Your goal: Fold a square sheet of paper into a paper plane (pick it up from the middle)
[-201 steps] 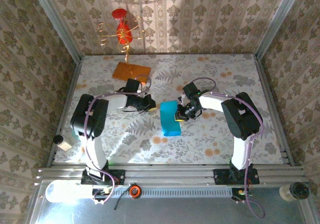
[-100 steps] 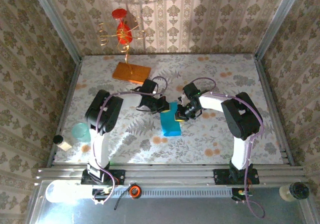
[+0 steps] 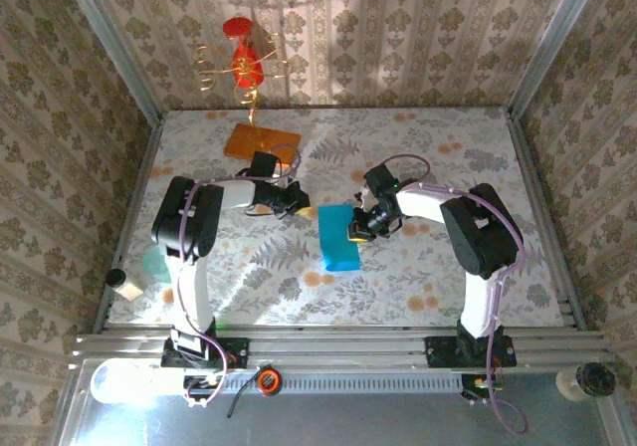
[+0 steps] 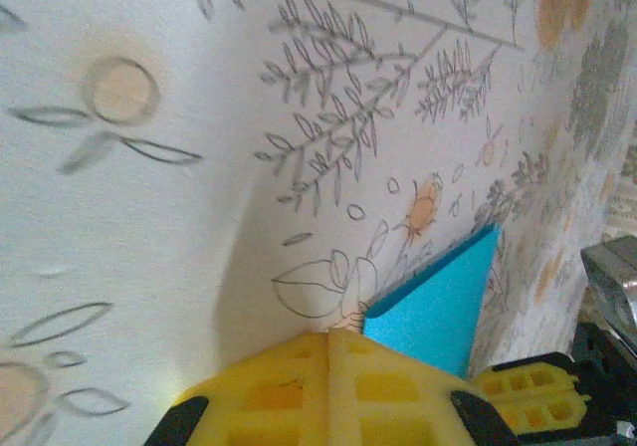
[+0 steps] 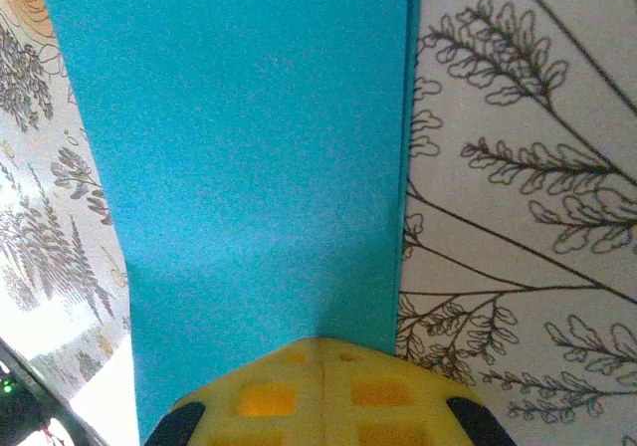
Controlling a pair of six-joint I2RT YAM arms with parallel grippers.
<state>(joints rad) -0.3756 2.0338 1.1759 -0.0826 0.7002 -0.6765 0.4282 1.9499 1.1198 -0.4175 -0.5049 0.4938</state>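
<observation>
Directly, blue paper (image 5: 249,147) — beneath right end effector (image 5: 320,346)

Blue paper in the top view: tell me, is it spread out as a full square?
No, the blue paper lies as a narrow rectangle, clearly longer than it is wide.

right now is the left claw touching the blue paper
Apart. The top view shows a strip of patterned table between the left claw and the blue paper, near its left edge.
</observation>
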